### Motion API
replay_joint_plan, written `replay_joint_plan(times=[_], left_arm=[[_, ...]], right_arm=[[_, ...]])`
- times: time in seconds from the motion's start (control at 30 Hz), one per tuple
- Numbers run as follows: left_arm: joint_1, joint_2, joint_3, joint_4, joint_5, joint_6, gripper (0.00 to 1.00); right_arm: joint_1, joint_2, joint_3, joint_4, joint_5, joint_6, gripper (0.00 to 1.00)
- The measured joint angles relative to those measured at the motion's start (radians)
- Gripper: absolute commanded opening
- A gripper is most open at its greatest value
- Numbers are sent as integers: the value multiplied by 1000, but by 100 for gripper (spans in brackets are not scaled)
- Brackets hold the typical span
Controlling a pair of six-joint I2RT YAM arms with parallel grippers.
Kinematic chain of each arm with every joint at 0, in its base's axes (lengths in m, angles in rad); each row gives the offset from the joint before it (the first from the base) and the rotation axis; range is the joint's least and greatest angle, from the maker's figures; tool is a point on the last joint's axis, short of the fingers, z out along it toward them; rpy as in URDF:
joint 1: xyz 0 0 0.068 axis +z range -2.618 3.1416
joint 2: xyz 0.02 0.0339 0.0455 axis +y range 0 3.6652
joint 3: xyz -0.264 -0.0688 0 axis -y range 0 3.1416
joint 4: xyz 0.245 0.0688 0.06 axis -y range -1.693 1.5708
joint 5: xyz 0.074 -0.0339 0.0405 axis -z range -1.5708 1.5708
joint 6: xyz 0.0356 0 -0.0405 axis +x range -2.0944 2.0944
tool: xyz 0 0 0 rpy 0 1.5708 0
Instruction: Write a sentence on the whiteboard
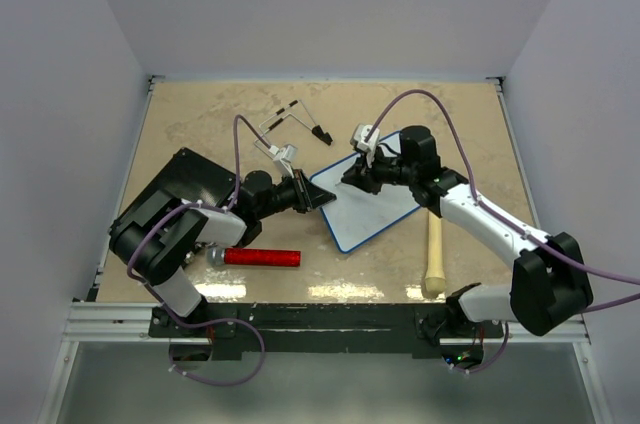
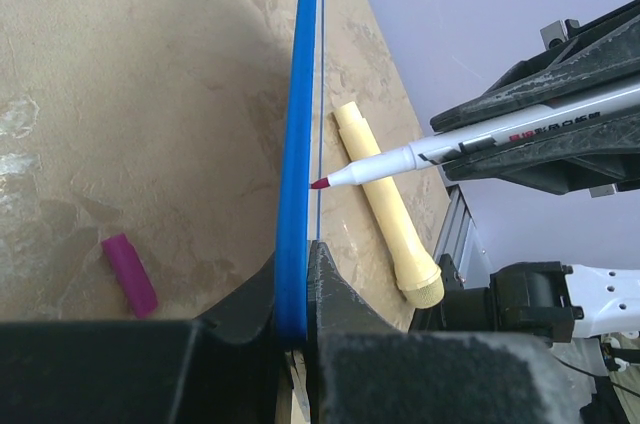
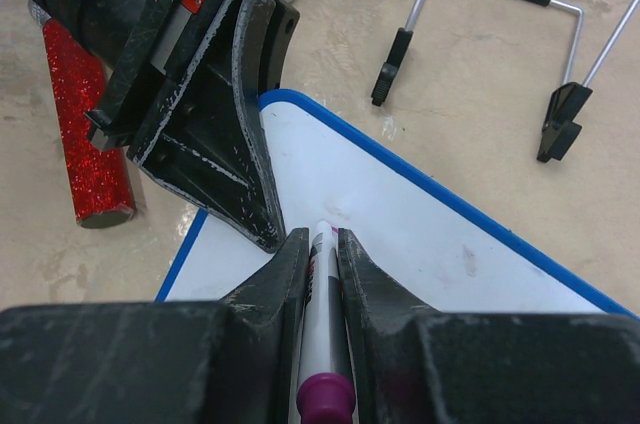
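Note:
The whiteboard (image 1: 375,212) is held up above mid-table, white with a blue rim. It shows edge-on in the left wrist view (image 2: 298,134) and from above in the right wrist view (image 3: 420,224). My left gripper (image 1: 320,197) is shut on its left corner (image 2: 300,256). My right gripper (image 1: 358,178) is shut on a white marker (image 3: 323,289) with a purple end (image 2: 480,136). The marker's red tip is at the board's face near that corner. I see no sentence on the board; the visible face is blank apart from faint smudges.
A black flat slab (image 1: 185,179) lies at the left. A red glitter cylinder (image 1: 262,257) lies in front of the board. A cream flashlight-like tube (image 1: 435,254) lies to the board's right. A wire stand (image 1: 295,119) is behind. A purple cap (image 2: 130,274) lies on the table.

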Motion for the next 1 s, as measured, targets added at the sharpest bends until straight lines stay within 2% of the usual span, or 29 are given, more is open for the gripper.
replay_joint_plan(times=[0.57, 1.0], left_arm=[[0, 0, 2, -6, -2, 4, 0], [0, -2, 2, -8, -7, 8, 0]], right_arm=[[3, 10, 39, -130, -18, -84, 0], [3, 5, 45, -144, 32, -80, 0]])
